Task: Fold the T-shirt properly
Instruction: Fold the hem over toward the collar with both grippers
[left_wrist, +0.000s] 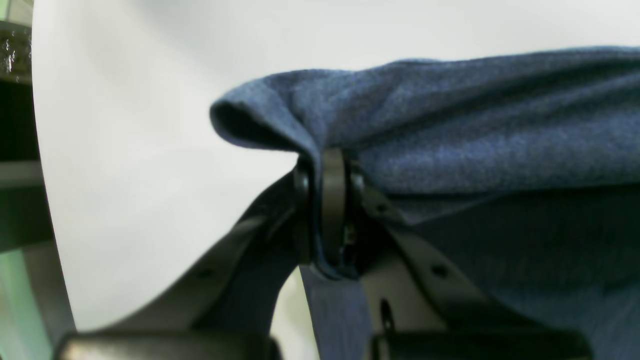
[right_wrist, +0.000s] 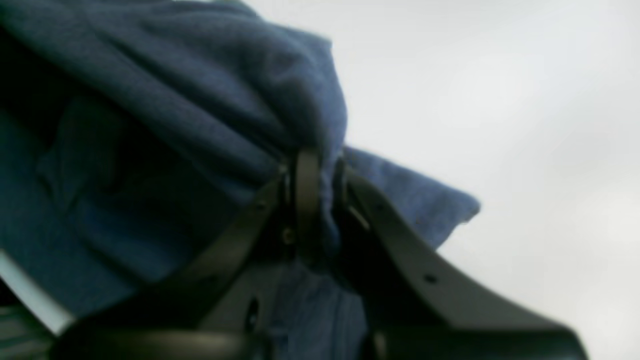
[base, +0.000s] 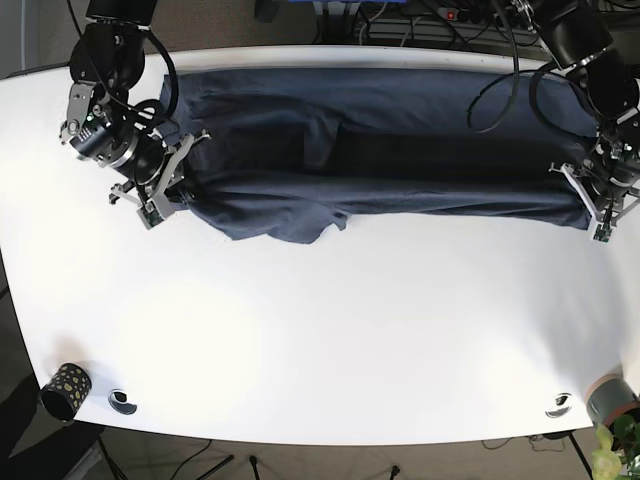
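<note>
Nearest edge of the white table (base: 320, 340) is bare; the dark blue cotton T-shirt (base: 400, 150) lies along its far side, folded lengthwise once. The right gripper (base: 172, 172) and left gripper (base: 588, 196) each pinch an end. Cross folds look left, I'd guess.

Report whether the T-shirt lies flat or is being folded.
Mid-fold: the T-shirt is doubled lengthwise, its edge pinched by the left gripper and right gripper.
</note>
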